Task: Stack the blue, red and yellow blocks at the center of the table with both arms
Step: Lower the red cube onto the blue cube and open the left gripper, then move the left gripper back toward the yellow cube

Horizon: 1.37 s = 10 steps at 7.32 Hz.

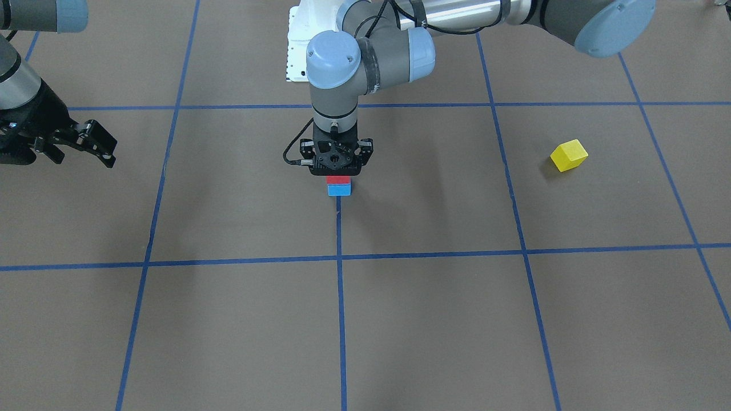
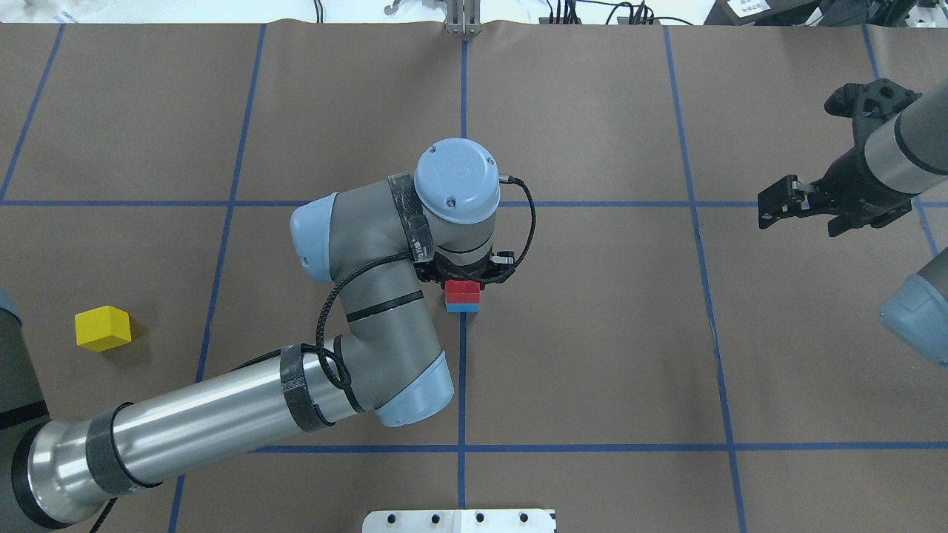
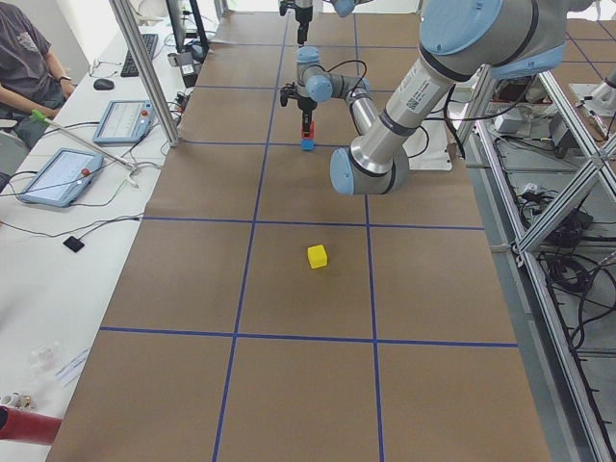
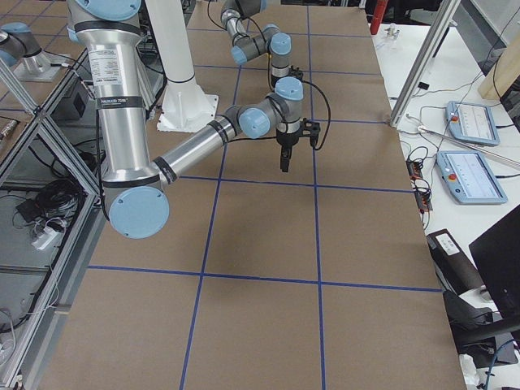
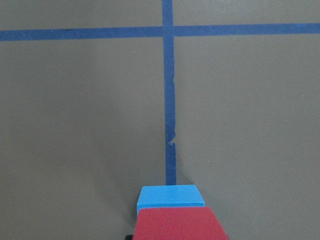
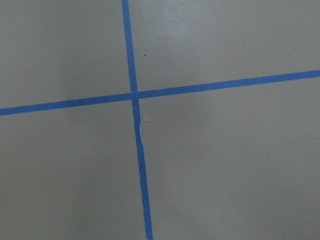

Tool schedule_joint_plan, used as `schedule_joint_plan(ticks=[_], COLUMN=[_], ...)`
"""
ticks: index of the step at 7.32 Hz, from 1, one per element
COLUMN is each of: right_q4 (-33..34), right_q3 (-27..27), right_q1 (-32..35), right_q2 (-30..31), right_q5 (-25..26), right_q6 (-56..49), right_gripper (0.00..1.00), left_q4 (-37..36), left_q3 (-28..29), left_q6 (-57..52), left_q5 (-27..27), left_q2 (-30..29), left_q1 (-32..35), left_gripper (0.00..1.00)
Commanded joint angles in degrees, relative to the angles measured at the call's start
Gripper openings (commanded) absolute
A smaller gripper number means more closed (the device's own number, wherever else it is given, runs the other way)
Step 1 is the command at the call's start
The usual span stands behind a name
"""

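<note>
Red block square on blue block — left claw closed on red block; right claw apart

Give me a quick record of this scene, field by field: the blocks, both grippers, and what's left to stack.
stack: red block resting on blue block, on a tape line near the table centre
yellow block: alone on the table, on the robot's left side
left gripper: closed on the red block, holding it
right gripper: off to its own side, holding no block
remaining: yellow block not yet stacked
</note>
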State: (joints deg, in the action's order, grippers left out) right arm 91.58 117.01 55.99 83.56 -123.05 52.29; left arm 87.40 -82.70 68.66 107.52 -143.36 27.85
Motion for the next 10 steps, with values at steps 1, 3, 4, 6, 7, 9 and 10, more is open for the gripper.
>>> schedule_joint_plan(ticks=[1, 3, 4, 6, 7, 9, 10], right_q4=[0.0, 0.0, 0.0, 0.0, 0.0, 0.0, 0.0], right_q3=[-0.1, -0.1, -0.1, -0.1, -0.1, -0.1, -0.1], right_q1=[0.0, -0.1, -0.1, 0.0, 0.0, 0.1, 0.2], right_q2=[-0.1, -0.2, -0.2, -0.1, -0.1, -0.1, 0.0], right_q5=[0.0, 0.0, 0.0, 0.0, 0.0, 0.0, 0.0], right_q6=[0.0, 0.0, 0.0, 0.0, 0.0, 0.0, 0.0], right_gripper=[1.0, 1.0, 1.0, 1.0, 1.0, 1.0, 1.0], left_q4=[0.0, -0.3, -0.6, -8.4, -11.5, -11.4, -11.0], left_q3=[0.0, -0.1, -0.5, -9.7, -17.0, -37.9, -43.2], left_q6=[0.3, 0.4, 0.4, 0.1, -0.1, -0.2, -0.2], left_q5=[-0.9, -1.1, -1.0, -0.8, -0.8, -0.7, -0.7], left_q2=[-0.1, -0.2, -0.2, 0.2, 2.8, 23.6, 31.7], left_q1=[-0.3, -0.3, -0.3, 0.4, 1.1, 1.1, 1.8], left_gripper=[0.97, 0.99, 0.99, 0.99, 0.99, 0.99, 0.99])
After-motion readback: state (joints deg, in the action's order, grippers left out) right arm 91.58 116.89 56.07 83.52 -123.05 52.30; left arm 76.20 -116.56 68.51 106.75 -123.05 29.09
